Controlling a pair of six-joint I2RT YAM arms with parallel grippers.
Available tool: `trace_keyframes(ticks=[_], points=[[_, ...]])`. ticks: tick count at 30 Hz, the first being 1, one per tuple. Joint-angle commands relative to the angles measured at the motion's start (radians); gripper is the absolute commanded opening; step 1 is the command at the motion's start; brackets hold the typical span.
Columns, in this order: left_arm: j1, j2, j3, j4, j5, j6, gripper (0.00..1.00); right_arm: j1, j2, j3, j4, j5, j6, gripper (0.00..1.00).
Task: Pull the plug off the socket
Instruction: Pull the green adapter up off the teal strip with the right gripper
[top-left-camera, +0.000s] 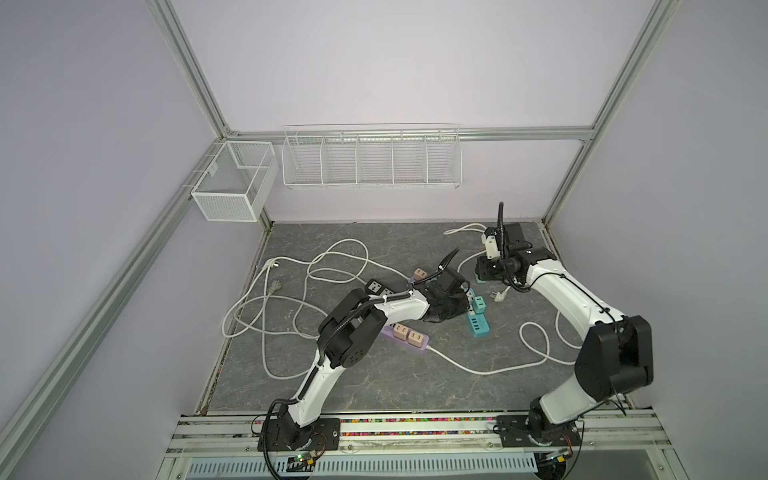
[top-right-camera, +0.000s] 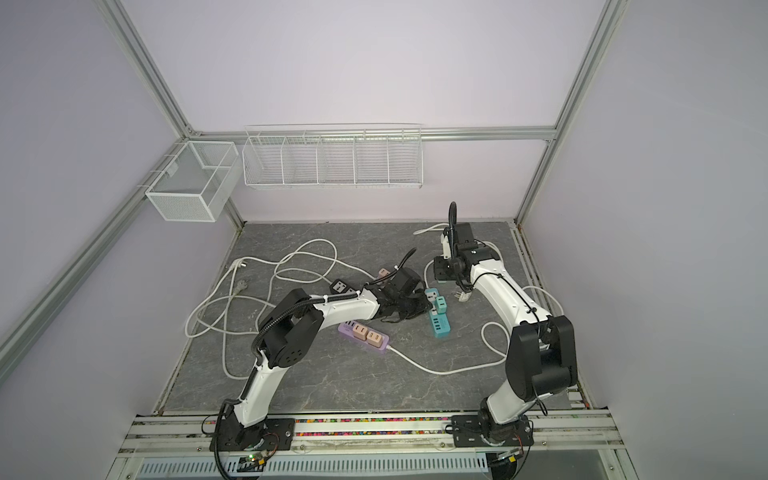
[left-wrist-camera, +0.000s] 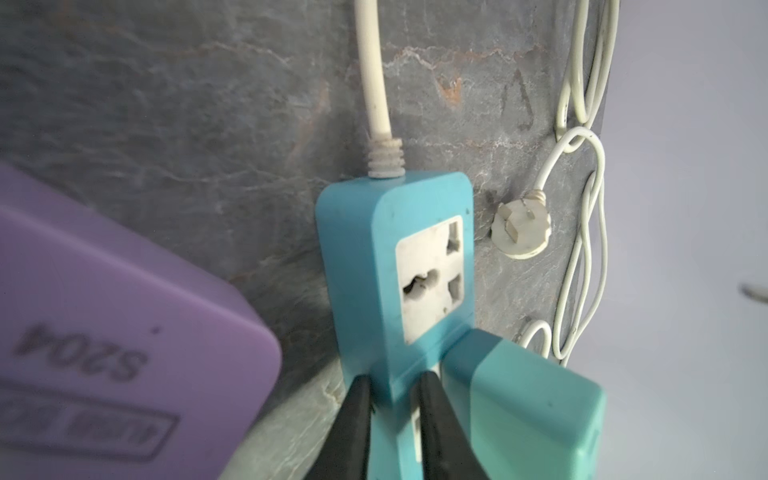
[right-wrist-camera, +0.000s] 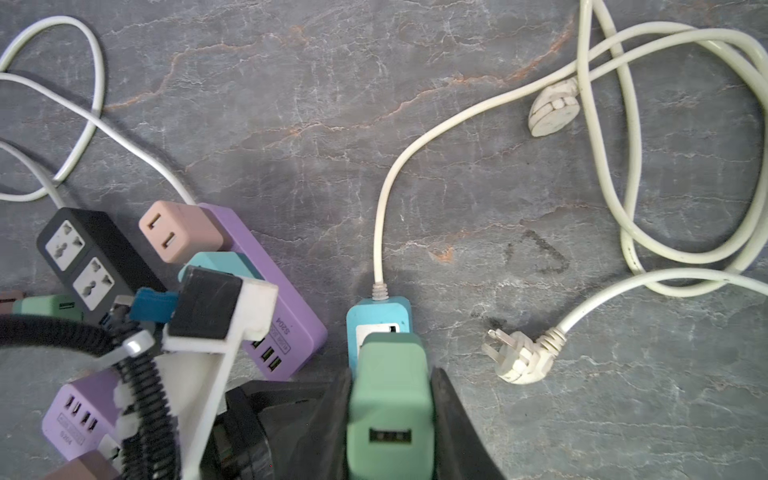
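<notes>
A teal power strip (top-left-camera: 478, 326) (top-right-camera: 439, 326) lies mid-table. My left gripper (left-wrist-camera: 395, 380) is shut on its side edge, with one black finger on each side of the rim. The end socket (left-wrist-camera: 432, 278) by the white cord is empty. Beside my left fingers, another teal plug (left-wrist-camera: 519, 407) sits in the strip. My right gripper (right-wrist-camera: 392, 374) is shut on a green plug (right-wrist-camera: 390, 399), which it holds above that end of the strip (right-wrist-camera: 357, 320). In both top views the right gripper (top-left-camera: 482, 277) (top-right-camera: 440, 275) hangs just beyond the strip.
A purple strip (top-left-camera: 409, 336) carrying pink plugs lies under my left forearm, and a black strip (top-left-camera: 376, 286) lies behind it. White cables loop over the table, with a loose white plug (right-wrist-camera: 519, 359) to the right of the teal strip. Wire baskets (top-left-camera: 370, 158) hang on the back wall.
</notes>
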Motion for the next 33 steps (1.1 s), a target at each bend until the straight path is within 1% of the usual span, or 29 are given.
trace_keyframes(ticks=[1,8,9,10,17,21,28,33], points=[[-0.005,0.019,0.002,-0.110,-0.044,0.028,0.24,-0.016,-0.034,-0.027,0.034,-0.064,0.028,0.15],[-0.004,-0.029,0.027,-0.139,-0.089,0.066,0.31,-0.036,-0.059,-0.072,0.075,-0.148,0.061,0.15],[-0.004,-0.039,0.026,-0.140,-0.099,0.071,0.33,-0.068,-0.061,-0.073,0.076,-0.168,0.069,0.15],[-0.004,-0.051,0.025,-0.141,-0.106,0.075,0.35,-0.074,-0.066,-0.075,0.079,-0.181,0.074,0.15],[-0.004,-0.140,0.000,-0.138,-0.154,0.113,0.42,-0.085,-0.116,-0.092,0.104,-0.252,0.110,0.15],[-0.004,-0.207,-0.046,-0.133,-0.189,0.132,0.43,-0.085,-0.142,-0.113,0.133,-0.296,0.139,0.15],[-0.004,-0.379,-0.171,-0.150,-0.311,0.200,0.45,-0.077,-0.150,-0.119,0.172,-0.377,0.186,0.15],[-0.004,-0.482,-0.223,-0.191,-0.363,0.258,0.47,-0.055,-0.146,-0.113,0.184,-0.422,0.211,0.16]])
